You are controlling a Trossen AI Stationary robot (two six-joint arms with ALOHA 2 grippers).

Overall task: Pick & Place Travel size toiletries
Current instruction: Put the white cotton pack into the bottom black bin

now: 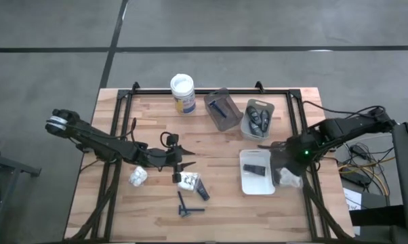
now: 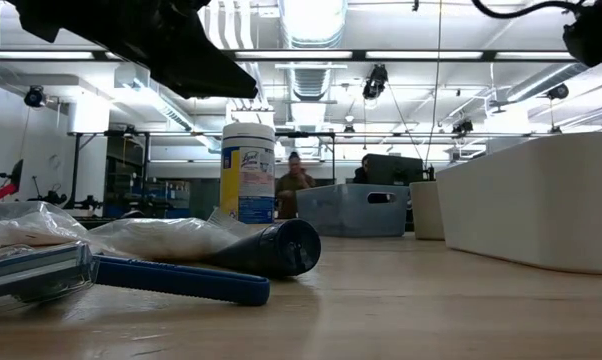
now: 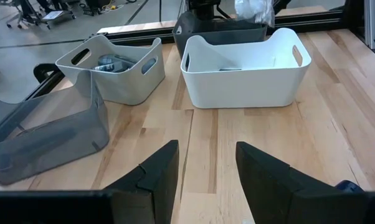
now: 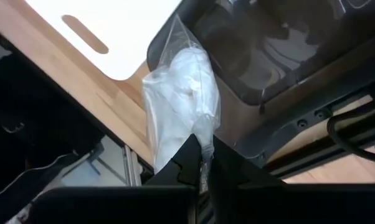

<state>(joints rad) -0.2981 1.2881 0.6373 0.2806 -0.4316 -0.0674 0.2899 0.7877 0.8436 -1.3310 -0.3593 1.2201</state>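
Right hand [image 4: 202, 163]: fingers pinched tight on the clear wrap of a white lumpy packet [image 4: 178, 99], which hangs from the tips. Seen from above, the packet [image 1: 289, 177] sits just beside the white tray [image 1: 257, 186], off its outer edge, near the desk's right rail.

White tray: one small black tube [image 1: 255, 169] lies inside.

Left hand [image 3: 206, 168]: fingers parted to a middling gap, nothing between them, hovering over bare desk [image 1: 224, 210] well apart from the white tray, on the side toward the desk's middle.

Near the left hand, farther from the white tray: a second white packet [image 1: 137, 176], a third packet [image 1: 187, 179] with a dark tube [image 1: 202, 192] touching it, and a blue razor [image 1: 188, 209].

Behind the white tray: a light grey tray [image 1: 259, 122] holding dark oval bottles [image 1: 258, 118]; beside it a dark grey tray [image 1: 226, 117] with a blue razor [image 1: 218, 106]; then a white-lidded tub [image 1: 182, 92].
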